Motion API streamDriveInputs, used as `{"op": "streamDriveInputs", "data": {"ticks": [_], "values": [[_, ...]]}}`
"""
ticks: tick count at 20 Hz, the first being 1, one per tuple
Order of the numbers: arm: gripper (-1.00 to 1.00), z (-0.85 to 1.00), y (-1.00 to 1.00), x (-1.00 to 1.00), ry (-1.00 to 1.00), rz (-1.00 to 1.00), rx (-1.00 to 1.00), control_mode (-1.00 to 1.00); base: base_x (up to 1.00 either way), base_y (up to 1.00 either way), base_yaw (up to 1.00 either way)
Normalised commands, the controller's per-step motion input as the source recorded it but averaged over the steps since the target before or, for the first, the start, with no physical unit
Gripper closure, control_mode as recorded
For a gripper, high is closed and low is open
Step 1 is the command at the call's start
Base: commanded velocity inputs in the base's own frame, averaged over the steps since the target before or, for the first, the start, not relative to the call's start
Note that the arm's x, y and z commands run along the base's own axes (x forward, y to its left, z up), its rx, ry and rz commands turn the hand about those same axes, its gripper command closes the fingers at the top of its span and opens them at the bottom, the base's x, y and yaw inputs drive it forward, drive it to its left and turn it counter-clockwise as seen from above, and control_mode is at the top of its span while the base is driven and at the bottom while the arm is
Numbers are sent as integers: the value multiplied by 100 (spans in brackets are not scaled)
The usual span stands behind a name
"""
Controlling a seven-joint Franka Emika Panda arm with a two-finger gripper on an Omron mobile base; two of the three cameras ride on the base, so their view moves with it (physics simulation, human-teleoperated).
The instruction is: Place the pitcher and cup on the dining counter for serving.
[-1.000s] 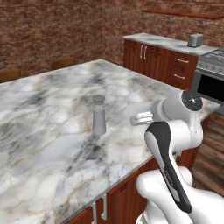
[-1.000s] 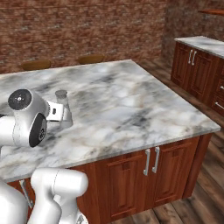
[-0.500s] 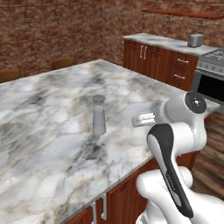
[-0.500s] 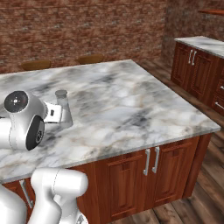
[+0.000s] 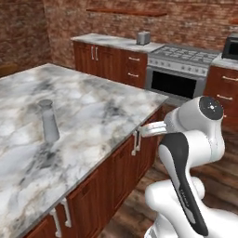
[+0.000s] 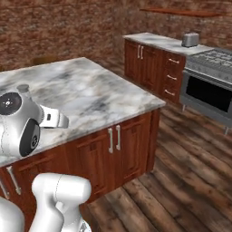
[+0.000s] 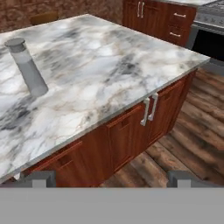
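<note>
Pitcher (image 5: 48,121) stands upright, lidded, on the dining counter (image 5: 93,107).

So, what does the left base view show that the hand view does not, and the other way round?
Left base view alone: the white arm's round joint, the small grey toaster on the far worktop, the wooden wall shelf.
Hand view alone: the two dark finger tips, set wide apart.
Both: the tall grey translucent pitcher upright on the marble dining counter, its wood cabinet doors and the steel oven.
</note>
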Motion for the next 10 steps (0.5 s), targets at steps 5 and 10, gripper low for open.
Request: {"op": "streamDriveInputs", "data": {"ticks": [5,10], "values": [[-100,0,0,0,0,0,0,100,-31,-39,-73],[-100,0,0,0,0,0,0,100,-11,-31,-80]]}}
